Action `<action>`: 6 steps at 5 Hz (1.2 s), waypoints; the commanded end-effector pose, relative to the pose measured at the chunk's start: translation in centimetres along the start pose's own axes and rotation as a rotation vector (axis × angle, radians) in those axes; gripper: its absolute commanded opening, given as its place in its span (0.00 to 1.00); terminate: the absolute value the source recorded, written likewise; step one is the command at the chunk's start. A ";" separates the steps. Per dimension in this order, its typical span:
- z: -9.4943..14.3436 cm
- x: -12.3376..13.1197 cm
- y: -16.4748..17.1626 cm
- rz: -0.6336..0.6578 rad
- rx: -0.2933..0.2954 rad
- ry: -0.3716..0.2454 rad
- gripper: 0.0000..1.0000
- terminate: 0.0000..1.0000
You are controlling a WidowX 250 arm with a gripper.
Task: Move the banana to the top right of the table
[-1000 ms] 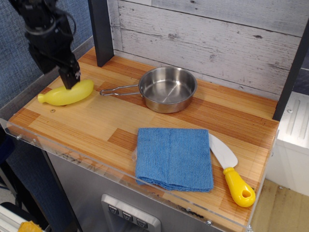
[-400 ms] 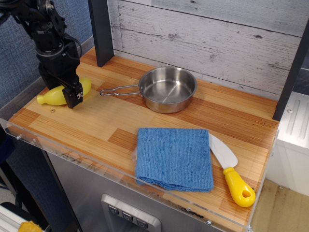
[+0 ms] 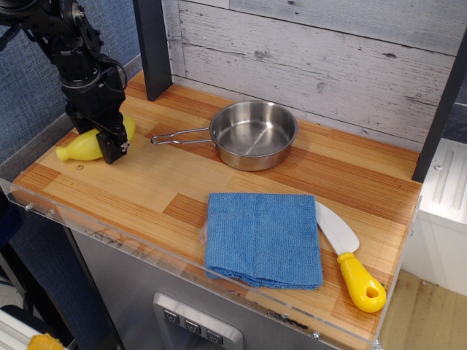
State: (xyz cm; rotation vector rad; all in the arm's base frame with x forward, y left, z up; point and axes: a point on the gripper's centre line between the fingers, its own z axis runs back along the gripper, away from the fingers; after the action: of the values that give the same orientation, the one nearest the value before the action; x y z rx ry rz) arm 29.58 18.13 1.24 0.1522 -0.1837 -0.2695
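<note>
The gripper (image 3: 113,144) is lowered over the middle of the banana (image 3: 82,146) at the far left of the table (image 3: 168,182), with its black fingers straddling the fruit's body; we cannot tell from this single view whether the fingers are pressed against the banana or merely standing around it. We note that the banana lies on its side on the wooden surface, its narrow neck end pointing toward the left edge and its plump end hidden in part behind the gripper. The black arm descends from the upper left corner of the view, and a dark upright post (image 3: 151,44) stands just behind it against the whitewashed plank wall (image 3: 328,51). We locate a steel pan (image 3: 253,134) near the centre rear of the table, its wire handle extending left toward the banana but apart from it. A folded blue cloth (image 3: 264,238) lies near the front edge, right of centre. A spatula (image 3: 350,255) with a white blade and yellow handle lies just beside the cloth on its right, the blade tucked against the cloth's edge.
</note>
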 end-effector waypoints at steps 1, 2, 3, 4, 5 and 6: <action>1.8 0.1 0.6 0.052 0.023 -0.059 0.00 0.00; 3.0 0.1 0.8 0.090 0.061 -0.060 0.00 0.00; 6.0 0.9 1.3 0.187 0.071 -0.095 0.00 0.00; 9.1 2.2 1.3 0.252 0.070 -0.148 0.00 0.00; 11.9 3.8 -0.1 0.278 0.047 -0.213 0.00 0.00; 14.3 6.0 -3.1 0.263 -0.030 -0.258 0.00 0.00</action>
State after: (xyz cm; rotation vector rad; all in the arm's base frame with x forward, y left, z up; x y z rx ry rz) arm 31.71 10.71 13.44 0.0255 -0.3949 -0.0342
